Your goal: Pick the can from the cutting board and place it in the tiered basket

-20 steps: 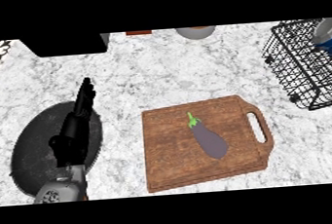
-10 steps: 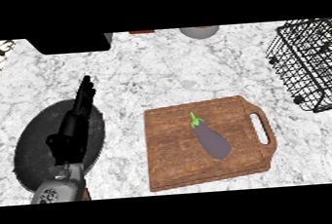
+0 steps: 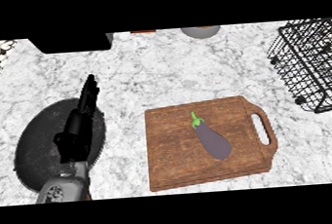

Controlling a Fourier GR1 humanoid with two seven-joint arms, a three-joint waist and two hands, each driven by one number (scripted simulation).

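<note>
Head view: eggplant [image 3: 214, 141] on cutting board [image 3: 171, 147], right of left hand [image 3: 80, 125] fingers.

The left hand [image 3: 79, 121] points up-view on its grey forearm, fingers straight, holding nothing.

Counter count, head view:

- One wooden cutting board [image 3: 179, 152], with a single handle slot.
- One purple eggplant [image 3: 214, 142] lay on it; no can showed on the board.
- One black wire tiered basket [image 3: 317, 64] at the right edge.
- One dark round pan [image 3: 35, 147] at the left.
- One hand [image 3: 80, 125] was in view, the left.
- One black box [image 3: 70, 42] and one grey round object [image 3: 201, 31] at the far edge.
</note>
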